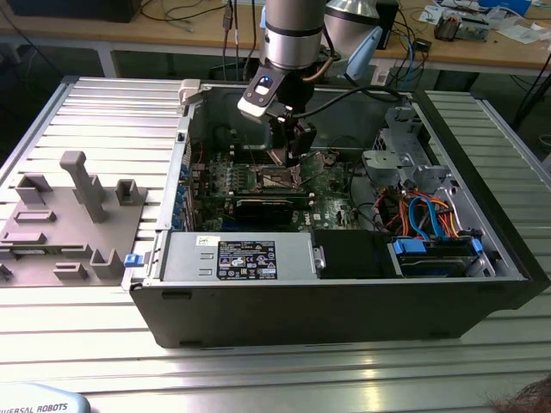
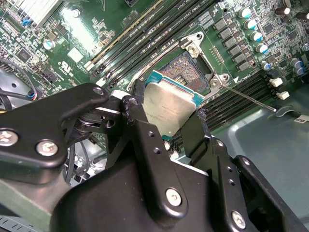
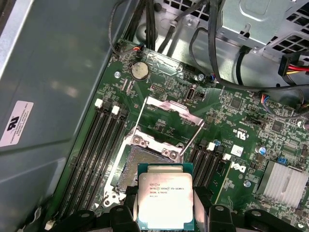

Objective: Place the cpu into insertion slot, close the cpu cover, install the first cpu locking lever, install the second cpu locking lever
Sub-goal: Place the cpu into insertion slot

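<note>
Gripper clamps the cpu by two edges, just beside the bare insertion slot toward the computer case far side, cpu cover raised; I flag one risk: a skewed descent could bend socket pins.

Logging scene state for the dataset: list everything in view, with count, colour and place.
cpu: 1, silver top, held in pincer by the insertion slot
insertion slot: 1, dark, silver-framed, uncovered
cpu cover: 1, silver, flipped open beside slot
motherboard: 1, green, inside case
memory slots: several, black, both sides of slot
case: 1, dark, open, on table
fixture tray: 1, grey, exterior view's left
table: 1, ribbed silver
pincer: 1, black, shut on cpu
arm: 1, silver-grey, above case
</note>
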Motion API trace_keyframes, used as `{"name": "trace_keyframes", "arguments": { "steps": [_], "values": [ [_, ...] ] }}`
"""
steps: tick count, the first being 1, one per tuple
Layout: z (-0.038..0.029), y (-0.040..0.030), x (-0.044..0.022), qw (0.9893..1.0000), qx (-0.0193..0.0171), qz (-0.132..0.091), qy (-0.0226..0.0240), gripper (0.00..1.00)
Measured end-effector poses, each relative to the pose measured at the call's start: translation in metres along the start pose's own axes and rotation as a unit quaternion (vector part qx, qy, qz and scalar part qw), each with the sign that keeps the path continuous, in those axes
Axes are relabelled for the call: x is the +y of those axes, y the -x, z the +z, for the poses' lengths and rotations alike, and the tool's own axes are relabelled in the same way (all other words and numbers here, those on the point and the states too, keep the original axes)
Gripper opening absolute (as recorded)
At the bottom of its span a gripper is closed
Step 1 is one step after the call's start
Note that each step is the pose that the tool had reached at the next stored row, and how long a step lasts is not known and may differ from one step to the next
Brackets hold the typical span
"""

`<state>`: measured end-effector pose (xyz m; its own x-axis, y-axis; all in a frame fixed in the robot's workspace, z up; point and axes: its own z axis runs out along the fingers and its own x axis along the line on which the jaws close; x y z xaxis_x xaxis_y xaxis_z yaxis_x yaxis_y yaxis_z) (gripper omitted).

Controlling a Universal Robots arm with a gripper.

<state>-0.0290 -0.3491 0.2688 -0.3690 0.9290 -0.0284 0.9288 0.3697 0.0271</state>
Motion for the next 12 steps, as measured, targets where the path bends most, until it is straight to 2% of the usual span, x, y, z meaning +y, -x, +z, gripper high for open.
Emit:
{"name": "trace_keyframes", "arguments": {
  "steps": [12],
  "values": [
    [0.0004,0.0000,0.0000,1.0000,-0.0001,0.004,-0.0001,0.54]
  ]
}}
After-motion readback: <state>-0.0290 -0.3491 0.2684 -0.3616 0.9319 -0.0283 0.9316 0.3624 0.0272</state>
